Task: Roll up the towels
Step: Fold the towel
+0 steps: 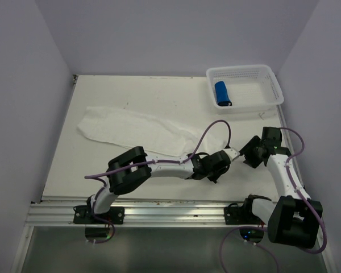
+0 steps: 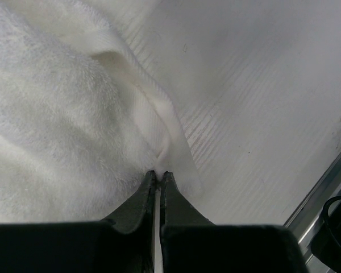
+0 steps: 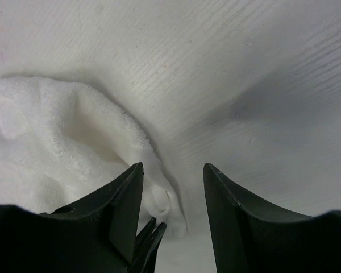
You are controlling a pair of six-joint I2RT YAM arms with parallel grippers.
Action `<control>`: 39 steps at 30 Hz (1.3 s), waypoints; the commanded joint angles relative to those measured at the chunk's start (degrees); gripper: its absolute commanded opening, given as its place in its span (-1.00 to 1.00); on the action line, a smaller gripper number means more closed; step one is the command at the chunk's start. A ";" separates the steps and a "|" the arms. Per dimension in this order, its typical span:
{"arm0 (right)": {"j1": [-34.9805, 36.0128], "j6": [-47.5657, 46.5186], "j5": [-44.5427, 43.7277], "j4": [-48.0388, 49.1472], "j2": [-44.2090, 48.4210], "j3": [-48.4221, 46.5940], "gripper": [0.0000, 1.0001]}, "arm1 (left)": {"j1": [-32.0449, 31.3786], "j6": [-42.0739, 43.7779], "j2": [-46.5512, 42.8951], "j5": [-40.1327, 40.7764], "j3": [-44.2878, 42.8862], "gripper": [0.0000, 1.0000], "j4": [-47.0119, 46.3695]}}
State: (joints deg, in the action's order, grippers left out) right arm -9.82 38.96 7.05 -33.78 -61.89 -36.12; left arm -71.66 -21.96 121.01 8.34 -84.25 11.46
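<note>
The long white towel [image 1: 131, 132] lies flat across the middle of the table, running from the far left down to its near right end. My left gripper [image 1: 225, 157] sits at that end, shut on the towel's hem [image 2: 167, 133], which folds up between the closed fingertips. My right gripper [image 1: 245, 154] hovers open just to the right, its fingers [image 3: 125, 199] straddling the same corner of the white towel [image 3: 51, 142] without touching it. The left gripper's closed fingertips [image 3: 150, 239] show below it. The small blue towel [image 1: 222, 92] lies rolled up in the basket.
The white perforated basket [image 1: 256, 73] stands at the far right corner of the table. A metal rail [image 1: 176, 207] runs along the near edge by the arm bases. Walls enclose the table on the left, back and right.
</note>
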 commanded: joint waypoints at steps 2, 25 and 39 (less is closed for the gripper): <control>-0.55 -0.73 1.30 0.65 0.19 -1.41 0.01 | -0.15 -0.63 -3.32 3.08 -2.67 -1.00 2.51; -0.46 -1.44 6.66 3.54 3.00 -0.53 -0.70 | 1.61 -5.64 -13.17 13.63 -5.66 -1.00 5.23; 0.77 0.59 15.54 14.27 -2.01 0.97 -0.48 | 1.78 -5.47 -15.19 25.41 -6.81 -1.00 8.40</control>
State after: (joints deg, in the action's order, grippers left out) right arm -9.85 39.40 19.20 -23.42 -62.78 -33.41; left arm -70.13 -27.88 108.53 28.40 -88.27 19.18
